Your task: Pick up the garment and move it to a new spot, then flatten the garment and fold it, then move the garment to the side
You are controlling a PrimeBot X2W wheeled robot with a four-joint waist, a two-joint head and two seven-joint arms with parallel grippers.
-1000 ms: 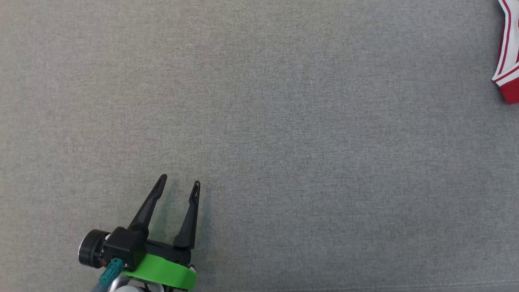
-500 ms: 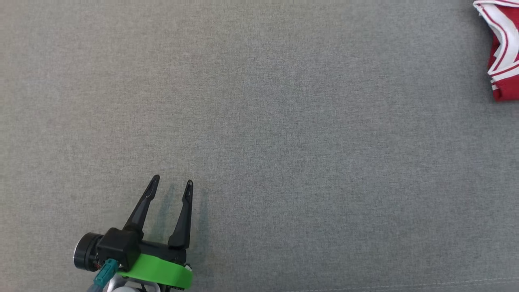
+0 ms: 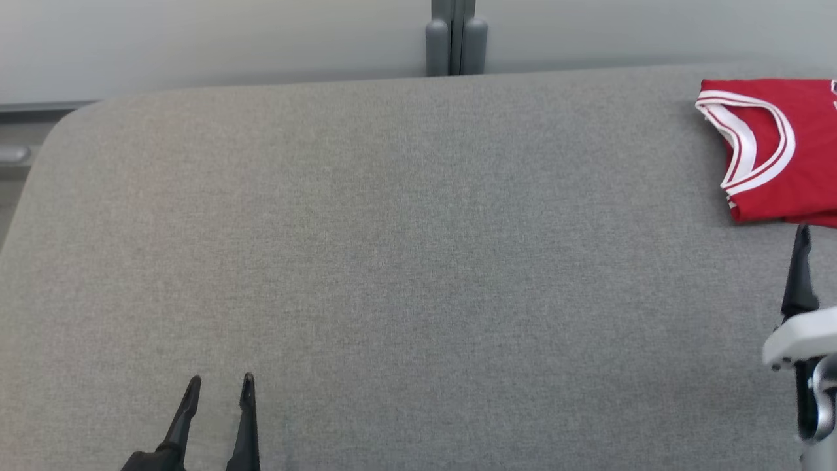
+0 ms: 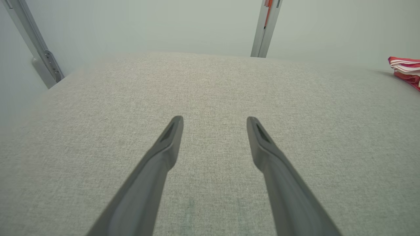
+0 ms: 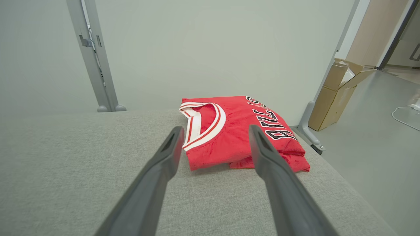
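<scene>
The garment [image 3: 778, 157] is a red jersey with white trim and black letters. It lies folded at the far right of the grey padded table [image 3: 392, 261]. In the right wrist view the garment [image 5: 236, 131] rests just ahead of my right gripper [image 5: 216, 128], whose fingers stand open and apart from the cloth. One finger [image 3: 799, 275] of that gripper rises just below the garment in the head view. My left gripper [image 3: 221, 379] is open near the front left, over bare table. In the left wrist view it [image 4: 215, 119] holds nothing, and the garment [image 4: 405, 67] shows far right.
The table's far edge meets a pale wall with a grey post [image 3: 456, 39]. Its right edge drops off close beside the garment. A cardboard box [image 5: 341, 95] and a white cable [image 5: 405, 113] are on the floor to the right.
The head camera has tilted up, so the table's far edge and wall now show. The garment now appears as a flat folded stack, and a finger of my right gripper has come into view.
</scene>
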